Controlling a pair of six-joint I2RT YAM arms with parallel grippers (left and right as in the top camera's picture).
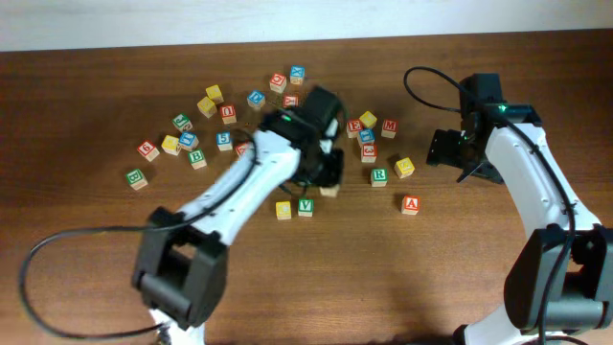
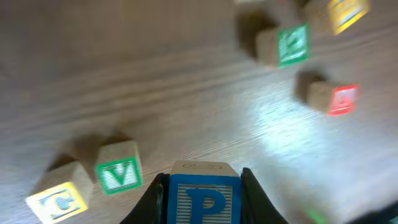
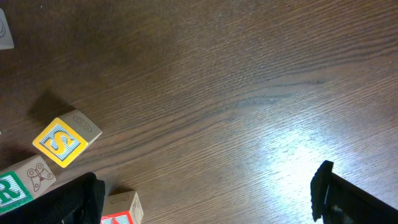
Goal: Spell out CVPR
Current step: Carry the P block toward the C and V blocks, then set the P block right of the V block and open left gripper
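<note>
Scanning the wooden table (image 1: 86,105) from its left side: a loose scatter of lettered blocks (image 1: 196,157), none lined up.

Lower centre, the yellow C block (image 1: 283,210) and the green V block (image 1: 306,206) sit side by side, touching or very nearly so, C on the left. Both also appear low left in the left wrist view, blurred.

Just above and right of the V, the left gripper (image 1: 326,171) hangs over the table. In its wrist view the fingers (image 2: 252,194) are closed on either side of the blue P block (image 2: 204,200), letter face toward the camera. The P is lifted clear of the wood.

Right of that, the green R block (image 1: 379,175) stands near a yellow S block (image 1: 404,168), with a red A block (image 1: 410,204) below them. The R lies well apart from the C–V pair.

Far right, the right gripper (image 1: 448,151) is near the S block, beyond the cluster. Its wrist view shows the fingers (image 3: 348,196) spread wide with only bare wood and the red A block between them, holding nothing.
</note>
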